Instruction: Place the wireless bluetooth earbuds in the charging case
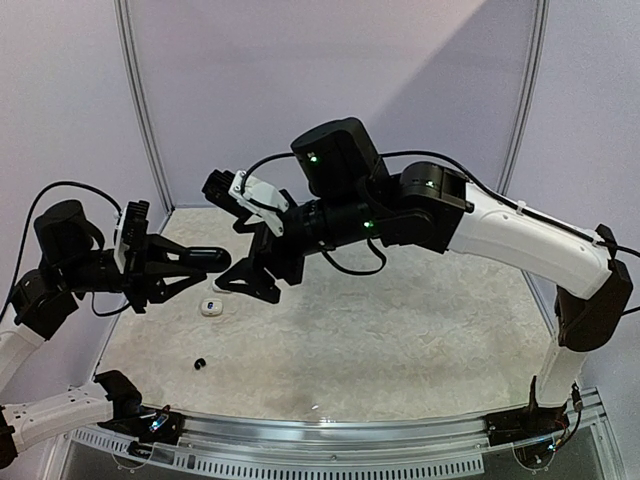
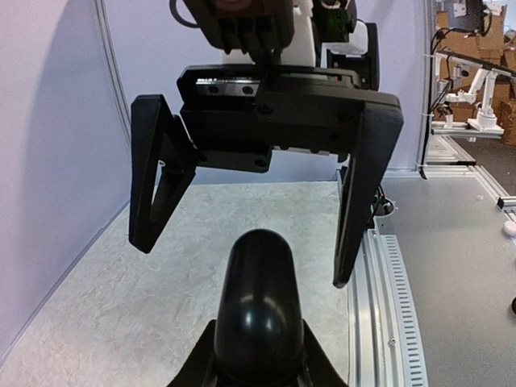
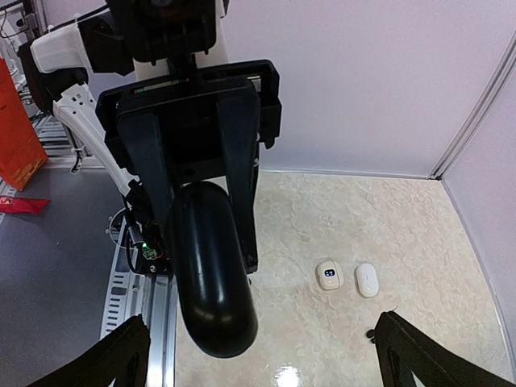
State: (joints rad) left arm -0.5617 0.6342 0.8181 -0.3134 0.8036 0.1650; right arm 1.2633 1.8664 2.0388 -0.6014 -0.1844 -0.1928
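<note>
- Left gripper (image 1: 185,262): clenched on the glossy black charging case (image 2: 258,302), held aloft at left.
- Right gripper (image 1: 248,285): jaws spread wide, empty, facing the case.
- Black earbud (image 1: 200,363): on the table (image 1: 400,340), near left; probably light, hard and slippery, so pinch across its body.

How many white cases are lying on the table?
2. A case with a dark patch and a plain case, side by side. More may be hidden.

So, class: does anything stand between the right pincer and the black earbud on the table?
Nothing covers the black earbud on the table, but the black case, held by the left pincer, sits before the right pincer's open jaws, so that arm must likely steer round it.
</note>
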